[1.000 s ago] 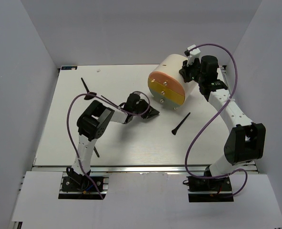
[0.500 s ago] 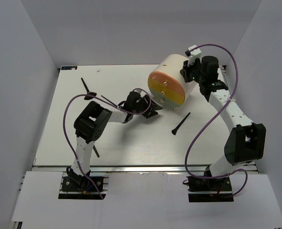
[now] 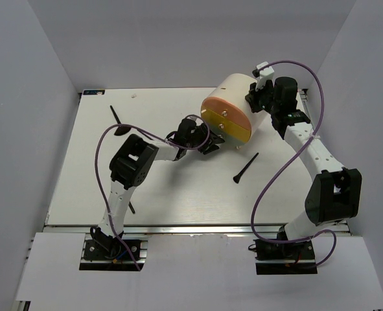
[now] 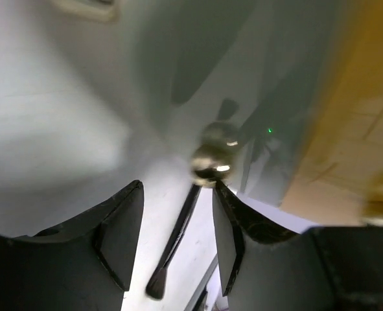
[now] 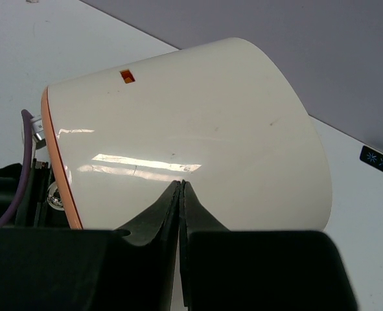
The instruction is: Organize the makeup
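Left jaws stand apart, a shiny round metal knob (image 4: 214, 155) just off their tips; right jaws pinched together against the glossy cream cylindrical drawer unit (image 5: 197, 142). A thin black brush (image 3: 245, 168) lies flat on the matte white tabletop (image 3: 178, 188), near the unit

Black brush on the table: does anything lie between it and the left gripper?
Nothing visible does. Only table surface lies between the left gripper and the black brush; the drawer unit stands beside that path, not across it.
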`<state>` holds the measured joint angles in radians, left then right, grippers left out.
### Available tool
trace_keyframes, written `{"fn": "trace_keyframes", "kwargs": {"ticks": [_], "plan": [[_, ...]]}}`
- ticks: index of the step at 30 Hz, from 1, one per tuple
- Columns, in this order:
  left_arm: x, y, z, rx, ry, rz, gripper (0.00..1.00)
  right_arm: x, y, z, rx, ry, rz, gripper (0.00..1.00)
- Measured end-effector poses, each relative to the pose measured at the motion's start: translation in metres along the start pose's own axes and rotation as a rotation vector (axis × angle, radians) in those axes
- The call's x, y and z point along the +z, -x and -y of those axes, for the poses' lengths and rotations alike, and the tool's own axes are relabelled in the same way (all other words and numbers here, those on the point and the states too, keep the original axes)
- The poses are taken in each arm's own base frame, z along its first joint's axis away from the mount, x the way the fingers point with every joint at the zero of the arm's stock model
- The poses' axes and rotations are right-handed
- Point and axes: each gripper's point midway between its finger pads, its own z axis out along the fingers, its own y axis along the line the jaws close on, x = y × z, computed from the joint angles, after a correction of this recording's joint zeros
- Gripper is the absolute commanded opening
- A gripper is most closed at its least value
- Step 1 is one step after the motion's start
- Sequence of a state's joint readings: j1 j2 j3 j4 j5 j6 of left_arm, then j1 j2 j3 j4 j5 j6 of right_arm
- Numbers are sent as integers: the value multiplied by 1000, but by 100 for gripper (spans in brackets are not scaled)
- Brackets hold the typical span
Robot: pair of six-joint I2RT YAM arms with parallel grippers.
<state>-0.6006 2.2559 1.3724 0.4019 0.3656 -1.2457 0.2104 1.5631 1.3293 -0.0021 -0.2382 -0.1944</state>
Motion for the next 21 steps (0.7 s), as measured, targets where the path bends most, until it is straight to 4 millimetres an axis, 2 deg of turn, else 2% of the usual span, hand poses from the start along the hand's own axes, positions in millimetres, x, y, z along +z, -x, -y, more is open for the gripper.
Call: {"fn": "trace_keyframes", "kwargs": {"ticks": [4,9,16,21], "plan": [[3,-2,-14,-16,33,-8,56,0,0,0,0,0,0,8],[5,0,-13,-15,26,-10,55,0,0,0,0,-1,1,8],[2,7,-4,-7,-42,3,48,0,-1,0,0,-1,-1,8],[-2,9,-11,-27,-59,19,48,0,-1,0,1,-1,-1,8]]}}
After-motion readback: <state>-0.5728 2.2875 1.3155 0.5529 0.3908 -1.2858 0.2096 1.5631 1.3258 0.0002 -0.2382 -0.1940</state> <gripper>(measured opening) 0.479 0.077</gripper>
